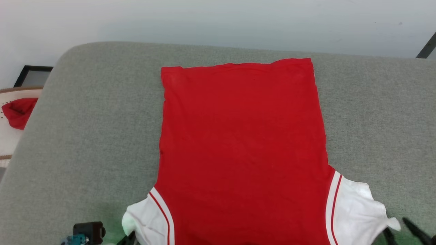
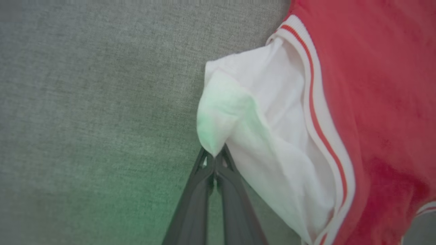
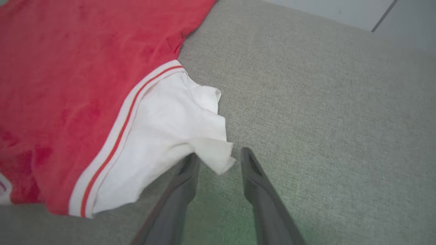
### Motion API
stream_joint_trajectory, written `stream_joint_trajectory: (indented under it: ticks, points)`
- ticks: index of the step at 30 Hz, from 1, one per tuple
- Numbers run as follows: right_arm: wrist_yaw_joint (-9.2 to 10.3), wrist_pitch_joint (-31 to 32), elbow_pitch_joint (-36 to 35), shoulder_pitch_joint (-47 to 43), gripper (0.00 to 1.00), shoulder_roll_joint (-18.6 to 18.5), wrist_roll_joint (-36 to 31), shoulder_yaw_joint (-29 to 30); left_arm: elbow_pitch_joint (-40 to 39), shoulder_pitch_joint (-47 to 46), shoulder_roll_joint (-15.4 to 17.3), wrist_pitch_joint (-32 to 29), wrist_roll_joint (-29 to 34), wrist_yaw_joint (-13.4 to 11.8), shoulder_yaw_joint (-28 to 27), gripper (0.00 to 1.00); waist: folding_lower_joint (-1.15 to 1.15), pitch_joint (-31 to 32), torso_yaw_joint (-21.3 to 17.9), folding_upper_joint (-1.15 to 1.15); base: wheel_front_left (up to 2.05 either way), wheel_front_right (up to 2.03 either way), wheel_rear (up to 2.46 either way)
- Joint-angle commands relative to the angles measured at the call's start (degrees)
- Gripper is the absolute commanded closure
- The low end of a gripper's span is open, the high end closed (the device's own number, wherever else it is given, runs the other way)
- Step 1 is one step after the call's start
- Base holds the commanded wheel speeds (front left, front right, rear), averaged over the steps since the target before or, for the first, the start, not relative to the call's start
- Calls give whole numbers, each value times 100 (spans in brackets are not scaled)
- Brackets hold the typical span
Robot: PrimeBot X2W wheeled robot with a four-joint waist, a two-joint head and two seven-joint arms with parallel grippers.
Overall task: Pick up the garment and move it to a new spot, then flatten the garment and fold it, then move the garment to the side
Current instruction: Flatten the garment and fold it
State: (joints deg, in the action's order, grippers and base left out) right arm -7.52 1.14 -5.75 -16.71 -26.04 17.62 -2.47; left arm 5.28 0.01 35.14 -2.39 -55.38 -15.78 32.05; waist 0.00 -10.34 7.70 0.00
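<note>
- Garment (image 1: 243, 143), head view: it lies spread flat, plain red side up, on the grey cushion (image 1: 85, 136). The hem is far from the robot and both white sleeves are near it. I judge the flattening step nearly done, with folding to come.
- Head view, containers: beyond the cushion's left edge, a pale container with a brown rim (image 1: 20, 89) holds a bunched red cloth (image 1: 18, 112). I cannot tell what else is in it.
- Left wrist view: the left gripper (image 2: 214, 154) is clenched on the tip of the left sleeve (image 2: 265, 112), which is drawn out to a point away from the red body.
- Right wrist view: the right gripper (image 3: 218, 156) stands parted and grasps nothing. The corner of the right sleeve (image 3: 170, 115) sticks up loose between its fingers, above the cushion.
- Next move, as I judge it: the left fingers should keep their hold while the right ones close on the corner of the right sleeve. This should be done without dragging the smoothed body.
</note>
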Motion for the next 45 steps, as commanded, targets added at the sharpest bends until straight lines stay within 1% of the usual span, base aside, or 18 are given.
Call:
stream_joint_trajectory:
  ticks: [1,4,9,14,16,18,21,25,30,32,34,37,39,40,41,42,43,45]
  points:
    - [6,41,-68,62,0,39,147,7,9,-69,-35,60,60,26,0,100,0,-7,19,0,0,0,0]
    - [6,89,-246,116,0,18,240,32,12,-109,-76,118,88,15,4,100,0,-16,59,0,0,0,0]
    - [6,338,-580,294,0,257,516,134,-15,-132,-153,211,116,-2,10,100,0,-38,111,0,0,0,0]
    - [6,765,-797,1077,0,336,550,17,-60,-218,-200,250,158,7,38,100,0,-112,196,0,0,0,0]
    - [6,938,-743,1552,0,295,504,-49,-67,-301,-234,232,200,29,83,100,0,-155,276,0,0,0,0]
    - [6,1105,-602,2051,0,349,548,-82,-68,-412,-276,207,258,50,142,100,0,-197,388,0,0,0,0]
    - [6,1407,-254,2865,0,264,568,-174,-48,-615,-384,167,342,110,251,100,0,-282,603,0,0,0,0]
    - [6,1840,431,3926,0,69,623,-281,33,-930,-567,113,444,233,424,100,0,-458,930,0,0,0,0]
    - [6,2610,1474,5176,0,-198,742,-434,226,-1326,-823,101,539,439,593,100,0,-761,1294,0,0,0,0]
    - [6,2893,1812,5646,0,-237,786,-504,311,-1455,-925,135,554,520,636,100,0,-903,1407,0,0,0,0]
    - [5,3203,2164,6079,0,-374,706,-655,412,-1590,-1021,162,558,616,679,100,0,-1055,1511,0,0,0,0]
    - [5,3701,2753,6653,0,-382,672,-720,600,-1761,-1163,206,581,759,737,100,0,-1264,1646,0,0,0,0]
    - [5,4028,3156,7006,0,-343,612,-647,723,-1883,-1269,226,575,850,771,100,0,-1410,1732,0,0,0,0]
    - [5,4028,3156,7006,0,-343,612,-647,723,-1883,-1269,226,575,850,771,100,0,-1410,1732,0,0,0,0]
    - [5,4336,3538,7316,0,-241,585,-580,851,-2007,-1375,251,590,939,816,100,0,-1557,1819,0,0,0,0]
    - [5,4480,3762,7451,0,-225,490,-493,913,-2057,-1424,259,593,986,837,100,0,-1622,1859,0,0,0,0]
    - [5,4644,3935,7576,0,-217,362,-456,975,-2119,-1469,274,607,1025,862,100,0,-1694,1901,0,0,0,0]
    - [5,4778,4122,7688,0,-167,294,-417,1046,-2174,-1525,287,609,1065,885,100,0,-1749,1940,0,0,0,0]
